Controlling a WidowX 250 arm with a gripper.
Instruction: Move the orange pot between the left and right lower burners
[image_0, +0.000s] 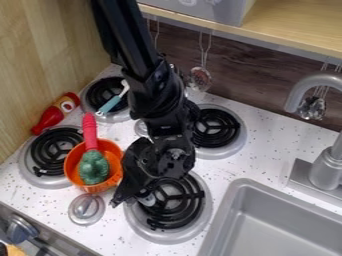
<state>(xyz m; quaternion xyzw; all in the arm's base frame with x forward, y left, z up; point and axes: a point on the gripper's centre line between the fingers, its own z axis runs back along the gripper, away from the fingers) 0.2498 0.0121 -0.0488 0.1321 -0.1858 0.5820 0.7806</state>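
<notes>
The black gripper (133, 190) hangs low just right of the orange pot (70, 172), close to its right rim, over the left side of the right lower burner (202, 220). Whether it touches the pot is unclear. The pot stands upright between the left lower burner (33, 172) and the right lower one, nearer the left and partly over that burner's right edge. In it are a dark green item (93, 167) and a pink-handled item (89, 131) leaning on the rim.
A small metal lid (87, 209) lies in front of the pot. At the back left are a red bottle (50, 117) and a blue-handled utensil (110, 104) on the upper burner. The upper right burner (230, 145), sink (267, 187) and faucet (330, 162) are to the right.
</notes>
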